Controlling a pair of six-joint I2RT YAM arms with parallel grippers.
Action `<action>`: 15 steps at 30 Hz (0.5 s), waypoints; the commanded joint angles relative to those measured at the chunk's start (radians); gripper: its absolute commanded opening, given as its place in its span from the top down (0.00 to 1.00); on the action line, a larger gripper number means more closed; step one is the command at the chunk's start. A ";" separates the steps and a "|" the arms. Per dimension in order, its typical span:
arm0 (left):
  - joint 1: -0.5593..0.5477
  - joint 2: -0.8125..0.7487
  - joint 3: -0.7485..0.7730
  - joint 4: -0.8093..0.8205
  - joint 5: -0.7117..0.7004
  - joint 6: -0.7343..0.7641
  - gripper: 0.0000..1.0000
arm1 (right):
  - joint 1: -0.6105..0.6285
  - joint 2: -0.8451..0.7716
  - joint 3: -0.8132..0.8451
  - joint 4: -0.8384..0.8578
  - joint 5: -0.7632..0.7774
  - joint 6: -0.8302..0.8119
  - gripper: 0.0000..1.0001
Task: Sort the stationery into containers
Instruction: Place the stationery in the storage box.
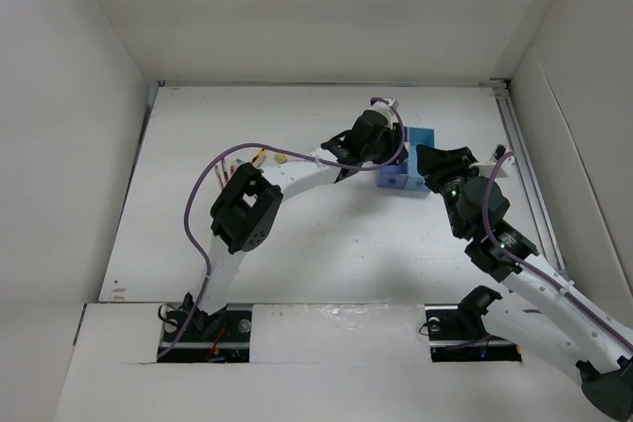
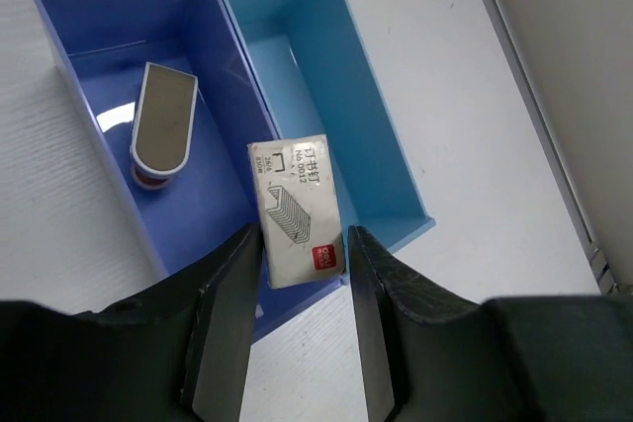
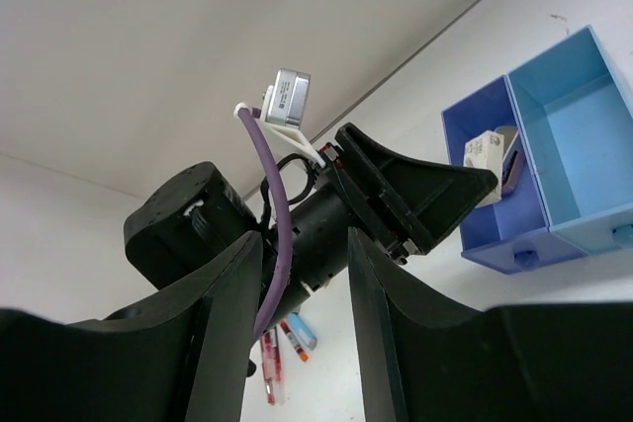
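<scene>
Left wrist view: my left gripper (image 2: 302,236) clamps a staple box (image 2: 295,205) over the blue box (image 2: 368,121), one item (image 2: 163,126) already inside. My right gripper (image 3: 302,244) hangs apart, empty; pens (image 3: 269,368) lie unsorted.

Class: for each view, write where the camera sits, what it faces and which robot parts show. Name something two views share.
Top external: above and behind, looking down on the table; left arm and right arm show.
Left wrist: looking down past the left gripper, holding a staple box over the blue box.
Right wrist: looking across past the open right gripper at the left arm.
Shared: both wrist views show the blue box.
</scene>
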 commanded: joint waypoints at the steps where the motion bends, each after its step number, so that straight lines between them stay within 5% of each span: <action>1: -0.002 -0.041 0.017 0.008 -0.044 0.003 0.64 | -0.006 -0.003 0.005 0.033 0.017 0.009 0.54; 5: -0.002 -0.072 -0.010 0.008 -0.044 0.012 0.50 | -0.006 -0.012 0.005 0.033 0.017 0.009 0.54; 15: 0.055 -0.262 -0.207 -0.006 -0.238 0.032 0.51 | -0.006 0.007 0.005 0.033 0.008 0.009 0.58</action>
